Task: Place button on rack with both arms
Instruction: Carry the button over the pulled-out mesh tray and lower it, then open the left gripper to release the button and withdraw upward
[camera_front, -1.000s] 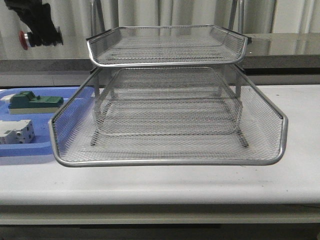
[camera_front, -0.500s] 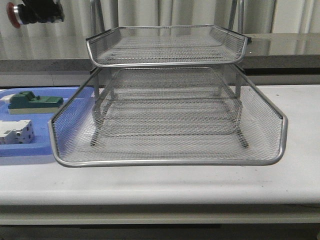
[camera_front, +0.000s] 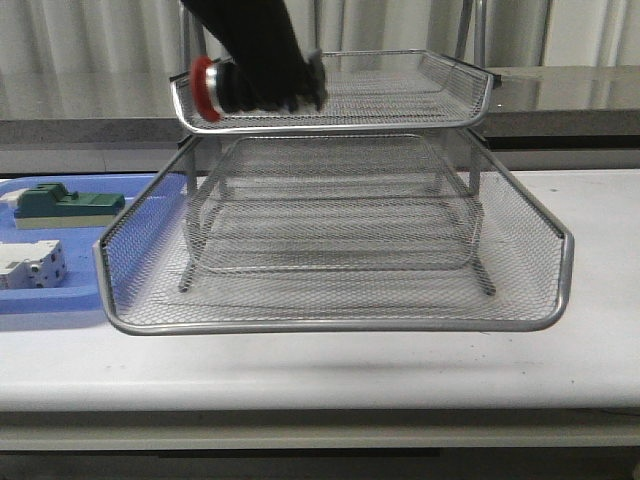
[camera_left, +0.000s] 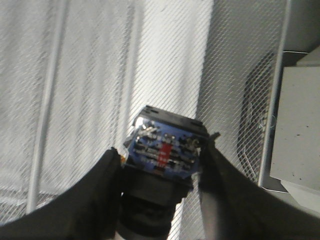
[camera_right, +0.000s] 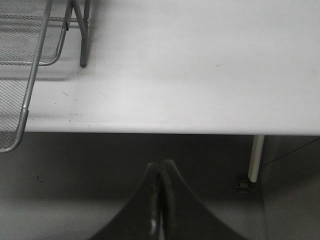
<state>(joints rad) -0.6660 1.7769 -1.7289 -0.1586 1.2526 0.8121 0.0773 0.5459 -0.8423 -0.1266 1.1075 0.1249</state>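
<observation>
Your left gripper (camera_left: 161, 172) holds the button (camera_front: 222, 86) over the rack's (camera_front: 330, 200) lower tray, unreleased; your right gripper (camera_right: 160, 200), pinched empty, waits off the surface (camera_right: 200, 75).

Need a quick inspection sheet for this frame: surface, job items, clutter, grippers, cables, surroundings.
Surface: white table, bare at the front.
Job's things: button held over the lower tier of the rack, red head pointing left.
Clutter: blue tray with a green-topped block and a white circuit breaker.
Grippers: left gripper shut on button; right gripper shut, empty, raised off the table.
Cables: nothing seen.
Surroundings: curtain behind.
</observation>
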